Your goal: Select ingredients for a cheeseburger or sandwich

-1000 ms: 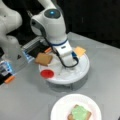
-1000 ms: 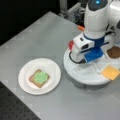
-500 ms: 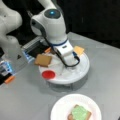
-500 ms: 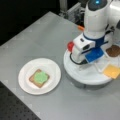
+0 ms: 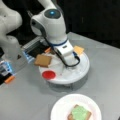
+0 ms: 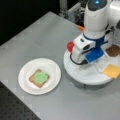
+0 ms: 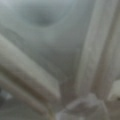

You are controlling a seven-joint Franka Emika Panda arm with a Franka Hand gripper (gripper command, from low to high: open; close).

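Observation:
In both front views the gripper (image 5: pixel 67 63) (image 6: pixel 78 59) is low over the middle of the white segmented tray (image 5: pixel 81 71) (image 6: pixel 85 78); the wrist body hides its fingers. The wrist view shows only the tray's white ridges (image 7: pixel 37 82) from very close. On the tray lie ingredients: a bread square (image 5: pixel 43 60), a red tomato disc (image 5: pixel 48 74) (image 6: pixel 70 46), an orange cheese square (image 5: pixel 78 50) (image 6: pixel 112 71) and a dark patty (image 6: pixel 113 50). Nothing shows in the gripper's grasp. On the white paper plate (image 5: pixel 61 107) (image 6: pixel 25 75), green lettuce (image 5: pixel 79 112) (image 6: pixel 40 77) lies on a bread square.
The robot's own white base stands at a front view's left, with a blue-lit box (image 5: pixel 5 68) and a small orange piece (image 5: pixel 9 79) beside it. A dark perforated mat (image 6: pixel 15 107) borders the grey table at a front view's bottom left.

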